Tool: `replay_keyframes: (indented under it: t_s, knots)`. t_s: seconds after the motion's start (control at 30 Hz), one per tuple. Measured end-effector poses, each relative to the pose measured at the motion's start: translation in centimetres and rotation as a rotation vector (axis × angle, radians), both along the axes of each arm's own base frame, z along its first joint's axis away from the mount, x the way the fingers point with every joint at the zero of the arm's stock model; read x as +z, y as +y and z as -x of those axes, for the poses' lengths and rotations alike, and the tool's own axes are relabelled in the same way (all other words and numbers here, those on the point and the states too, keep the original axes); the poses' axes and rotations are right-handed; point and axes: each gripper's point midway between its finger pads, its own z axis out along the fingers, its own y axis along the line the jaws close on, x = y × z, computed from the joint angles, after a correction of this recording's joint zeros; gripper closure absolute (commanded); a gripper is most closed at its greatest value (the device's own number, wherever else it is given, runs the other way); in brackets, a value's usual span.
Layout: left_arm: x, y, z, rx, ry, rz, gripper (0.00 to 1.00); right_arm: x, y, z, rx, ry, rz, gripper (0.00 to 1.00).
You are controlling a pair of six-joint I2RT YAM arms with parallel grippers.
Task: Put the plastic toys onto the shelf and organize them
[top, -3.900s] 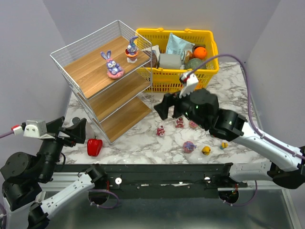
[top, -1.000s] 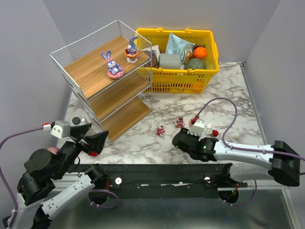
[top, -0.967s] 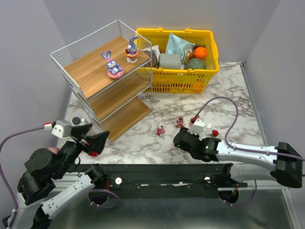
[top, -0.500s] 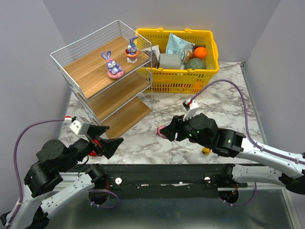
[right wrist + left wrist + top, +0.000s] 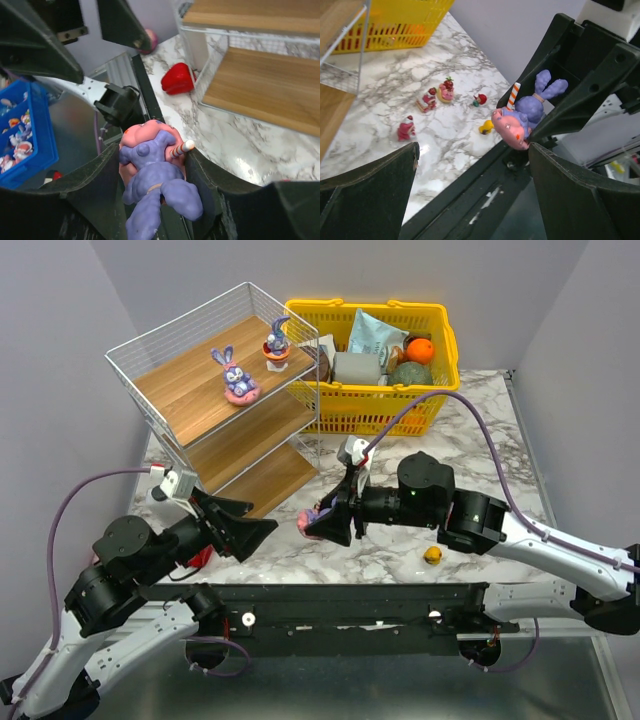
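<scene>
Packages (image 5: 375,335) and an orange (image 5: 421,349) fill the yellow basket (image 5: 372,400), far right. Two bunnies (image 5: 237,377) stand on the top board of the shelf (image 5: 185,390). Near-centre, the right gripper (image 5: 330,525) clamps a third bunny (image 5: 150,170) off the table (image 5: 480,440); the left gripper (image 5: 262,515) gapes.

Table (image 5: 480,440): white marble with grey veining.

Basket (image 5: 372,410): yellow plastic, standing at the middle of the far edge. Contents:
- orange (image 5: 420,349), at the right end
- teal bag (image 5: 375,333), upright at the back
- grey box (image 5: 355,368), in front of the bag
- dark green round item (image 5: 408,373), just beside the orange

Pepper (image 5: 178,79): red, lying on the table near the near-left corner.

Bin (image 5: 22,135): blue, off the table. Its contents are too small to identify.
</scene>
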Motion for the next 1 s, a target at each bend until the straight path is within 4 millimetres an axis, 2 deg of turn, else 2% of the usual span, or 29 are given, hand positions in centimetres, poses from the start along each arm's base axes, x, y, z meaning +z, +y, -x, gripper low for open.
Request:
replay_keyframes:
  t_s: [0.23,0.37,0.47,0.5,0.57,0.6,0.7,0.77,0.8,0.9,0.97,1.0]
  knots:
    - [-0.1,-2.4,-0.2,-0.036,0.173,0.080,0.02,3.4,2.1,1.3,0.143,-0.138,-0.033,0.99]
    - [0.6,-3.3,-0.1,-0.065,0.223,0.137,0.07,4.2,2.9,1.5,0.175,-0.178,-0.027,0.99]
    - [1.1,-3.6,0.3,-0.089,0.246,0.171,0.15,4.4,3.5,1.6,0.193,-0.199,-0.023,0.99]
    - [1.3,-3.7,0.4,-0.096,0.248,0.181,0.22,4.4,3.6,1.7,0.196,-0.201,-0.021,0.99]
    - [1.5,-3.9,0.6,-0.111,0.256,0.196,0.29,4.3,3.7,1.7,0.200,-0.207,-0.018,0.99]
    - [1.5,-4.1,0.7,-0.117,0.265,0.202,0.38,4.3,3.7,1.8,0.201,-0.208,-0.015,0.99]
    - [1.5,-4.3,0.9,-0.136,0.281,0.215,0.50,4.0,3.7,1.7,0.202,-0.211,-0.002,0.99]
    - [1.5,-4.4,1.1,-0.145,0.287,0.223,0.54,3.8,3.7,1.7,0.203,-0.211,0.006,0.99]
    - [1.6,-4.4,1.1,-0.148,0.288,0.228,0.61,3.7,3.7,1.7,0.203,-0.212,0.010,0.99]
    - [1.3,-4.4,1.2,-0.146,0.302,0.231,0.70,3.7,3.6,1.6,0.202,-0.218,0.014,0.99]
    - [1.0,-4.5,1.2,-0.149,0.311,0.228,0.73,4.3,3.7,1.7,0.207,-0.234,0.000,0.99]
    - [0.8,-4.6,1.3,-0.154,0.318,0.229,0.78,4.4,3.8,1.8,0.212,-0.244,-0.002,0.99]
